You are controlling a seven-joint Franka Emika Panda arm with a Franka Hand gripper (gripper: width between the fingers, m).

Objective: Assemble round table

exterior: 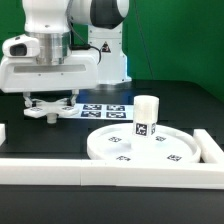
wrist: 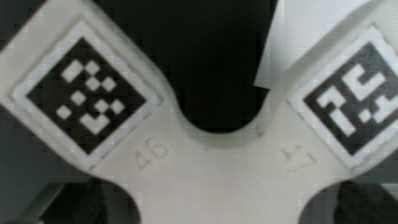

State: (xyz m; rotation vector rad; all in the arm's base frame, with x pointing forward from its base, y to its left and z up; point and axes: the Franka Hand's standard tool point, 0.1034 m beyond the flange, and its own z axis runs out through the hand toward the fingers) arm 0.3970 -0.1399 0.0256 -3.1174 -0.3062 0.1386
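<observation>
Black tabletop, gripper (exterior: 50, 106) clamped on lobed base (wrist: 196, 150), round disc (exterior: 108, 148) with upright leg (exterior: 146, 115) well apart, exterior view's right

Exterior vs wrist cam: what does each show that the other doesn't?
Exterior only: the disc with the leg standing upright on it, most of the marker board and the rails.
Wrist only: a close-up of two base lobes, each with a tag, and the dark gap between them.
Both: the base. In the exterior view it is just a white part under the gripper.
</observation>
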